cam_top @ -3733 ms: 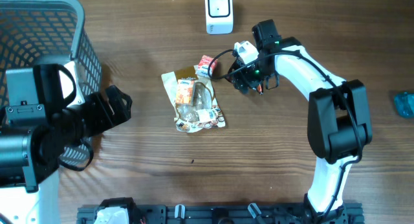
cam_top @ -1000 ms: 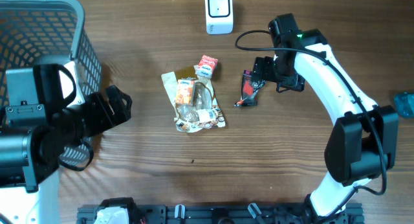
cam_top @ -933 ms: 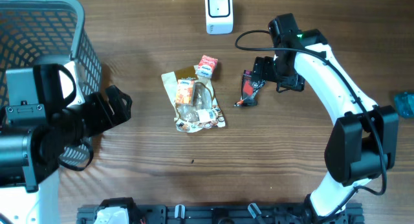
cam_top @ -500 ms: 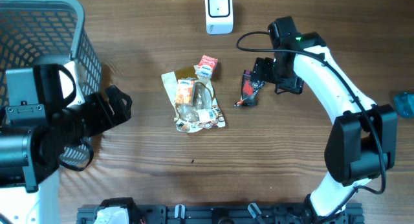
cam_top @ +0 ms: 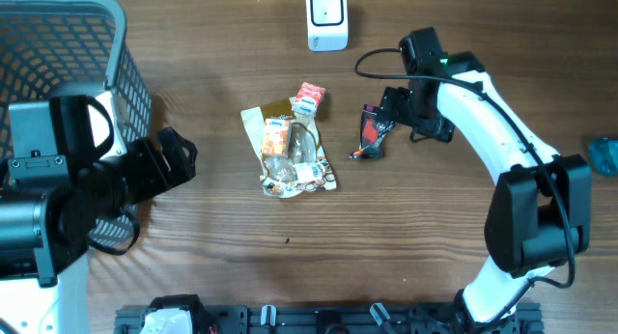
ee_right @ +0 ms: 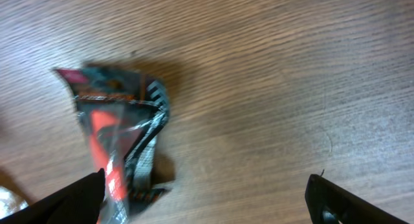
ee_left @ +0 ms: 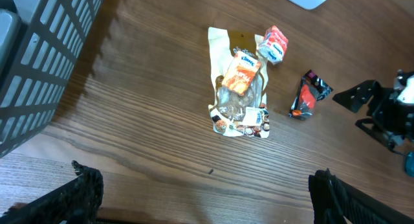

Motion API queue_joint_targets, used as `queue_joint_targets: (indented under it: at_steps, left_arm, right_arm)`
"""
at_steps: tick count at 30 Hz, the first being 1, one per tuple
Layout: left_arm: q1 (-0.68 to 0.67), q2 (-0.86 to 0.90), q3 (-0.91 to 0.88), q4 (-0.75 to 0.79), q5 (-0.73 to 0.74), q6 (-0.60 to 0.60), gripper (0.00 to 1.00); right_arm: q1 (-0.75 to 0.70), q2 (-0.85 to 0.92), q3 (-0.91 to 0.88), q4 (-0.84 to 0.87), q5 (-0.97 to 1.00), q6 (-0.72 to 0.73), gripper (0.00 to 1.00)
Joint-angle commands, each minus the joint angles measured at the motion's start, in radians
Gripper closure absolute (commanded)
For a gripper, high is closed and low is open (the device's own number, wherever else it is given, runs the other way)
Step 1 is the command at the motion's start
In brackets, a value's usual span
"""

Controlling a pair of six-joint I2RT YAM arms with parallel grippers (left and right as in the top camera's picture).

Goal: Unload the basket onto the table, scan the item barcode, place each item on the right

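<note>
A black and red packet (cam_top: 371,131) lies loose on the wooden table, right of a pile made of a gold pouch (cam_top: 288,153) and a small red and white box (cam_top: 309,97). A white scanner (cam_top: 326,17) stands at the far edge. My right gripper (cam_top: 410,114) hovers open just right of the packet, not touching it. In the right wrist view the packet (ee_right: 119,140) sits by the left finger, and the gripper (ee_right: 207,198) holds nothing. My left gripper (cam_top: 174,155) is open and empty near the basket; its wrist view shows the gripper (ee_left: 207,191), the pouch (ee_left: 239,81) and the packet (ee_left: 306,102).
A grey mesh basket (cam_top: 58,44) fills the far left corner, seen also as the basket (ee_left: 39,62) in the left wrist view. A teal object (cam_top: 603,155) lies at the right edge. The right arm's cable loops near the scanner.
Since the earliest frame the packet has been let go onto the table and my right gripper has drawn back to the right. Over the last second only my right arm moved.
</note>
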Motion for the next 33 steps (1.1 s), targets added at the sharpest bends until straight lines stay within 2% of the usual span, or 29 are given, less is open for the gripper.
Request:
queue_joint_targets:
  at_steps: [1, 9, 11, 14, 18, 25, 28, 31, 33]
  left_arm:
    - [-0.005, 0.003, 0.009, 0.003, -0.002, 0.013, 0.0]
    - [-0.005, 0.003, 0.009, 0.003, -0.002, 0.013, 0.0]
    - [-0.005, 0.003, 0.009, 0.003, -0.002, 0.013, 0.0]
    - [-0.005, 0.003, 0.009, 0.003, -0.002, 0.013, 0.0]
    - [-0.005, 0.003, 0.009, 0.003, -0.002, 0.013, 0.0]
    - [-0.005, 0.003, 0.009, 0.003, -0.002, 0.013, 0.0]
    - [-0.005, 0.003, 0.009, 0.003, -0.002, 0.013, 0.0]
    - [-0.005, 0.003, 0.009, 0.003, -0.002, 0.013, 0.0]
    - [-0.005, 0.003, 0.009, 0.003, -0.002, 0.013, 0.0]
  right_arm:
    - [0.003, -0.014, -0.059, 0.053, 0.053, 0.041, 0.0]
    - [0.008, -0.014, -0.131, 0.203, -0.092, 0.031, 0.0]
    - [0.011, -0.014, -0.123, 0.218, -0.144, -0.018, 0.0]
    - [0.011, -0.017, -0.099, 0.212, -0.168, -0.015, 0.0]
    - [0.026, -0.014, -0.095, 0.223, -0.218, -0.065, 0.09]
    - [0.12, 0.028, -0.102, 0.244, -0.104, 0.018, 0.15]
    - [0.153, 0.07, -0.102, 0.248, -0.031, 0.088, 0.15]
    - [0.155, 0.092, -0.102, 0.248, -0.008, 0.095, 0.16]
    - [0.155, 0.103, -0.102, 0.247, 0.039, 0.1, 0.22]
